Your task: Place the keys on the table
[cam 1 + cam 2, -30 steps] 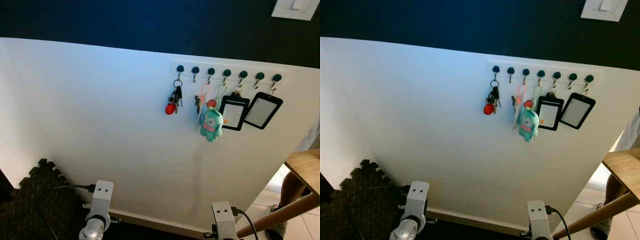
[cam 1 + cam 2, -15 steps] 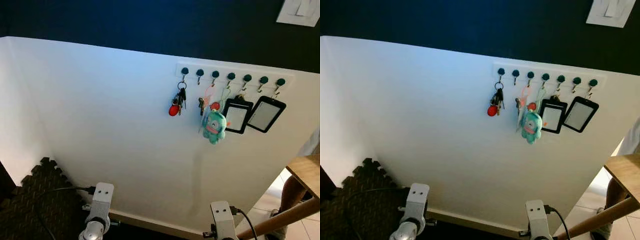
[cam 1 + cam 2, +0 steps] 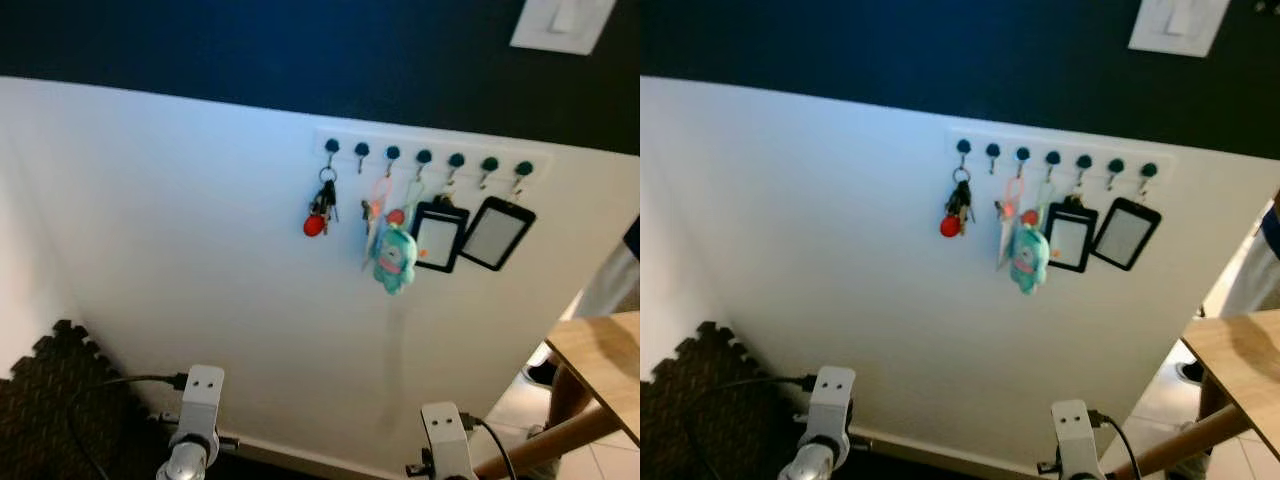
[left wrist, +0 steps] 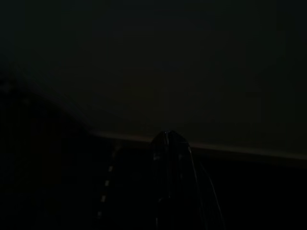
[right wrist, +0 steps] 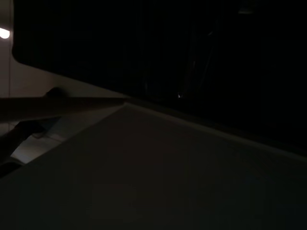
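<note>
- Left hand [image 4: 166, 136] hangs low at my side in deep shade. From what little the left wrist view gives, its two fingers lie together with nothing between them. I judge it is down there because no reach has begun.
- Right arm [image 3: 447, 446] hangs the same way, low and idle; whether that hand is apart or together I cannot tell.
- Up and ahead of both hands, about midway between them and well out of reach, the keys [image 3: 320, 206] hang on the white wall.
- Their ring is looped over the hook [image 3: 331, 148] at the end of the rail [image 3: 428, 157] nearest my left side, which is why they stay put and lie flat against the wall.
- The bunch hangs straight down, so its long axis is vertical, with the ring at the top and the red fob [image 3: 313, 226] at the bottom. The blades point downward, fanned a little.
- To free them I judge a hand must rise, close on the bunch below the ring and lift it up off the hook, not pull it straight out.
- Further along the rail, toward my right hand's side, hang a teal plush toy [image 3: 394, 260] and two black badge holders [image 3: 434, 237]. The toy is near the keys but apart from them.
- Out beyond my right hand stands the wooden bench [image 3: 598, 352], where the keys are to go.
</note>
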Controlling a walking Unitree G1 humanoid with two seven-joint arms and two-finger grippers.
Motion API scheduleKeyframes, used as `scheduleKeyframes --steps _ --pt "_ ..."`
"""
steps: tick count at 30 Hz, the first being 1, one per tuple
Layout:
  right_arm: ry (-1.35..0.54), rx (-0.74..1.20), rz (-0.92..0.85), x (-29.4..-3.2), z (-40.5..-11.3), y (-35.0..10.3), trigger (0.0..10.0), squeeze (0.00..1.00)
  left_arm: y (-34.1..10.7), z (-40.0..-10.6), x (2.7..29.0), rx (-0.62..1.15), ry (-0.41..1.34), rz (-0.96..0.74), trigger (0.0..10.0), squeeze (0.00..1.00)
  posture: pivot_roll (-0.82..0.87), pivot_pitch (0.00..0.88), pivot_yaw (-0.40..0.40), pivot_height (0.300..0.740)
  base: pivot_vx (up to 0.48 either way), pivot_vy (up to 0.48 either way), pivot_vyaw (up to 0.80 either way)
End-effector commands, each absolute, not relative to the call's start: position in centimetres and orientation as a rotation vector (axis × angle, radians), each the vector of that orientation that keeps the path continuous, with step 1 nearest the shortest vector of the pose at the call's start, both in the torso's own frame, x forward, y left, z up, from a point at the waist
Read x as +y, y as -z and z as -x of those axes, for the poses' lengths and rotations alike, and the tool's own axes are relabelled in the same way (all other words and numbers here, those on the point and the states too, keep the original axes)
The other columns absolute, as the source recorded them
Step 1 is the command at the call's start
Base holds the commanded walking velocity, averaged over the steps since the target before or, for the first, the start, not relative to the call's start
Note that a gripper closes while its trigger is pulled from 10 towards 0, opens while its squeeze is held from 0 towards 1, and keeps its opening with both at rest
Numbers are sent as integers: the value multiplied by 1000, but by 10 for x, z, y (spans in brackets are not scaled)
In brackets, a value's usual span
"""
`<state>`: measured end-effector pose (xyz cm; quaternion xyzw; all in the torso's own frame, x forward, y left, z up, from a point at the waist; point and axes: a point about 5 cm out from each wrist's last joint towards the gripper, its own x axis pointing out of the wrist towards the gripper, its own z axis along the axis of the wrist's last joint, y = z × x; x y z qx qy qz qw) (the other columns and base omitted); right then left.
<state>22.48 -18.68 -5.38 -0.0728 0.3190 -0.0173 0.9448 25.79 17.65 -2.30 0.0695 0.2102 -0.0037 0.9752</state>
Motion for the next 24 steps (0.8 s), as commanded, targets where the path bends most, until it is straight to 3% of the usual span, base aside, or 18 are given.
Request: scheduleKeyframes --steps 1,6,10,18,24 --pt "32 639 135 -185 -225 54 10000 0 23 -256 180 407 -1 -137 10000 0 62 0 -70 740 0 0 0" --pt "66 542 119 -189 -234 43 10000 0 19 -255 182 364 33 -128 10000 0 63 0 -71 740 0 0 0" --pt "86 315 87 -198 -250 17 10000 0 11 -255 186 288 86 -96 10000 0 61 0 -68 740 0 0 0" --pt "121 166 45 -203 -264 -6 10000 0 4 -257 190 242 83 -79 10000 0 64 0 -71 740 0 0 0" --pt "198 19 36 -207 -273 -29 10000 0 -1 -260 177 202 141 -46 10000 0 62 0 -75 740 0 0 0"
